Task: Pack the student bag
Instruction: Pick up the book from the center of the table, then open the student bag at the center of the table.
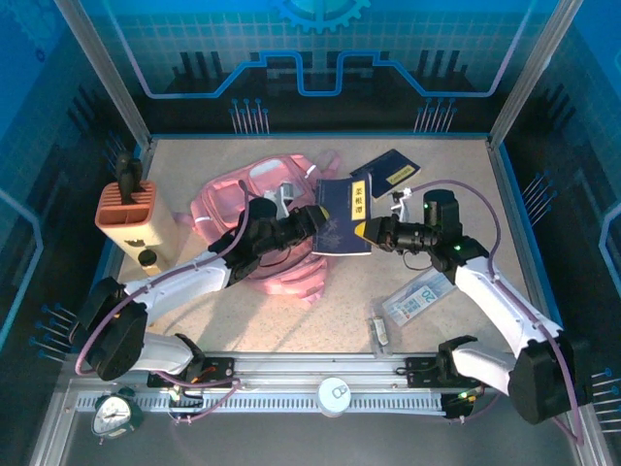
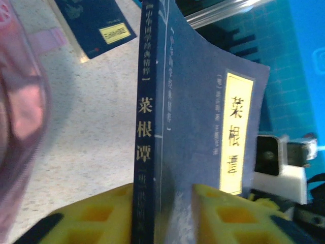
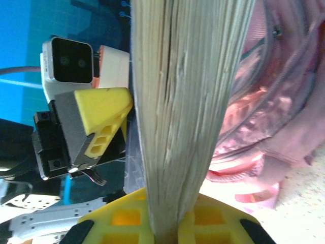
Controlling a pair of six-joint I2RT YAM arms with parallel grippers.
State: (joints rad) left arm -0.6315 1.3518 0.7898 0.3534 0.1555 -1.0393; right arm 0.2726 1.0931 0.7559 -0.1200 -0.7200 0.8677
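The pink student bag [image 1: 228, 209] lies open at the table's middle left; its fabric [image 3: 277, 107] shows behind the book. A dark blue book [image 1: 342, 221] with a yellow title label hangs over the bag's right edge, between both grippers. My right gripper [image 1: 367, 233] is shut on the book's page edge [image 3: 188, 101], and its jaws [image 3: 170, 226] pinch the pages. My left gripper [image 1: 318, 221] stands open around the spine [image 2: 147, 127]. One finger touches the spine and the other finger [image 2: 223, 213] stands clear of the cover.
A second blue book [image 1: 393, 170] lies behind on the table. An orange-and-cream pen holder [image 1: 131, 216] stands at the left. A clear packet [image 1: 419, 294] and a small flat item [image 1: 380, 330] lie front right. A clock [image 1: 116, 413] sits by the rail.
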